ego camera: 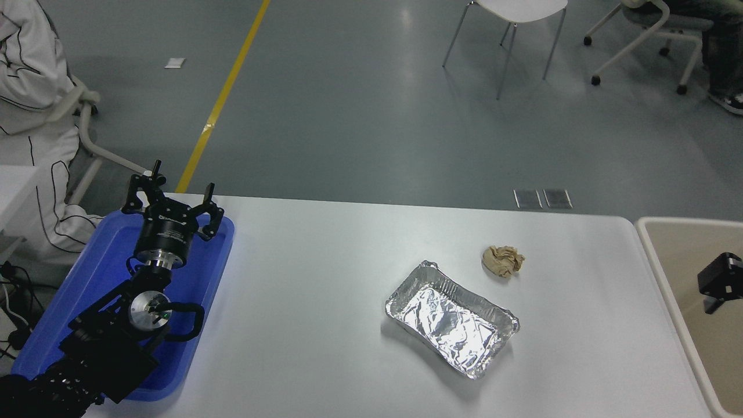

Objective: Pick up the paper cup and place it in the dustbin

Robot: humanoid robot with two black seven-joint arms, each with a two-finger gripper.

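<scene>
The paper cup is not in view. The dustbin (655,262), beige with a thick pale rim, stands off the table's right end and is cut by the picture's right edge. A black part of my right gripper (720,281) shows at the right edge, above the dustbin's inside; most of it is out of the picture. My left gripper (173,200) is open and empty, parked at the lower left above the blue tray.
A blue plastic tray (209,273) lies at the table's left end under my left arm. A crinkled silver foil tray (451,318) lies right of the middle, with a crumpled brown paper ball (502,260) behind it. A person in white sits at the far left (29,116).
</scene>
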